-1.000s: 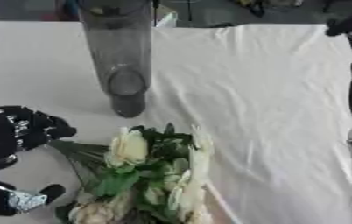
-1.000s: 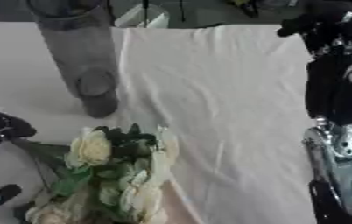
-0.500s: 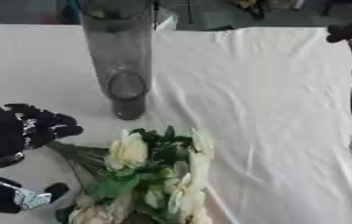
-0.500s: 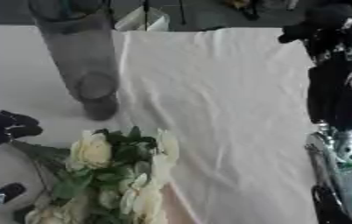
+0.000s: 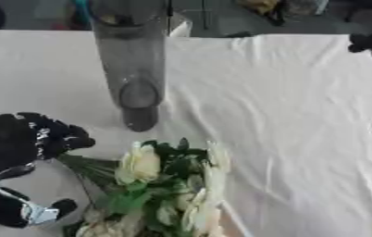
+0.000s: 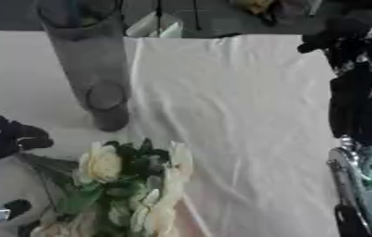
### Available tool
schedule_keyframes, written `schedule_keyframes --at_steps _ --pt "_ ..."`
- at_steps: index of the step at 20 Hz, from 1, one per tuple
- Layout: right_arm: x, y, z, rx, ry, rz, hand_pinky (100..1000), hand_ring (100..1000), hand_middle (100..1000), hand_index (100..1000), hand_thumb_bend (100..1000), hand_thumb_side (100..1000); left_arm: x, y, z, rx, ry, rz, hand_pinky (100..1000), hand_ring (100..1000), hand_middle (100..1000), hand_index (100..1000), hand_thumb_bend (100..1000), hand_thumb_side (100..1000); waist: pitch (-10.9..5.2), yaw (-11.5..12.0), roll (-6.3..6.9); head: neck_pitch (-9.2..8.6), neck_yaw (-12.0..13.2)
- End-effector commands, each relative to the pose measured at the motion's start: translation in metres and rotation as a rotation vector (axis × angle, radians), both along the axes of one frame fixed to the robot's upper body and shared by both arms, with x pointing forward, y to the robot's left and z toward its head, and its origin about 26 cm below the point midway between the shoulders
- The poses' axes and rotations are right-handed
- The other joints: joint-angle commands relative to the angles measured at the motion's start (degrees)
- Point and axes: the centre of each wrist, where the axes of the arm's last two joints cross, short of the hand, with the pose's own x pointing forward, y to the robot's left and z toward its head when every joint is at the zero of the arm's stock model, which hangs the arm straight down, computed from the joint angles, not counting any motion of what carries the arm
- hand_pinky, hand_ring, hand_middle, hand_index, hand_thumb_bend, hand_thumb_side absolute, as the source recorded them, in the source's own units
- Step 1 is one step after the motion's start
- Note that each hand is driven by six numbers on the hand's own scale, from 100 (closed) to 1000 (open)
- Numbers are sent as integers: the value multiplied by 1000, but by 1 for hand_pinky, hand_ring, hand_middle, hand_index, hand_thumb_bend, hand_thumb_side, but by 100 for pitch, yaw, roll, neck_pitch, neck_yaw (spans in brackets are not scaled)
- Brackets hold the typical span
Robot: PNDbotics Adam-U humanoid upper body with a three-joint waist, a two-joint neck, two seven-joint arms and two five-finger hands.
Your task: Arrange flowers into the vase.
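- L hand low at the view's left edge, fingers open and extended, fingertips pointing toward the bouquet. Stem ends run in under/next to the fingertips, but it's not actually gripping them, just open beside them.
- Black-and-silver part nearer than the L hand, at the bottom-left corner; prob the thumb or wrist, not sure which.
- Flowers lie flat on the cloth just to the right of the L hand and a bit nearer: cream roses w/ green leaves, heads toward the near edge, stems fanning back to the hand.
- Vase beyond the L hand, up and to its right; tall smoky-grey glass cylinder, upright, nothing visible inside. Its base sits just past the top of the bouquet, not touching it.
- White tablecloth covers the table, creased, bare stretch between the bouquet and the R side.
- R arm along the right edge, well apart from flowers and vase.
- R hand up at the far right corner, dark, fingers look curled, holding nothing.
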Motion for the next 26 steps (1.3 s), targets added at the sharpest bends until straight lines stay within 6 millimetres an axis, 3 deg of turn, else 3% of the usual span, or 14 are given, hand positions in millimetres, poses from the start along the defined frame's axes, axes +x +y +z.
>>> schedule_keyframes --at_steps 1,13,22,26 --pt "-3 0 9 -21 -34 8 742 560 540 715 100 1000 -2 -2 7 14 0 0 660 759 823 958 354 748 -62 -7 55 -80 27" --pt "-3 2 9 -28 -32 13 744 558 539 715 100 1000 19 1 2 -16 21 17 642 755 793 909 266 724 -6 -37 35 -155 76" --pt "-3 2 9 -27 -31 12 745 557 537 714 100 1000 32 4 -6 33 48 29 648 758 803 911 327 684 35 -69 38 -189 102" --pt "-3 2 9 -25 -29 12 745 556 536 713 100 1000 36 7 -11 66 56 35 651 760 807 921 363 617 53 -81 43 -197 98"
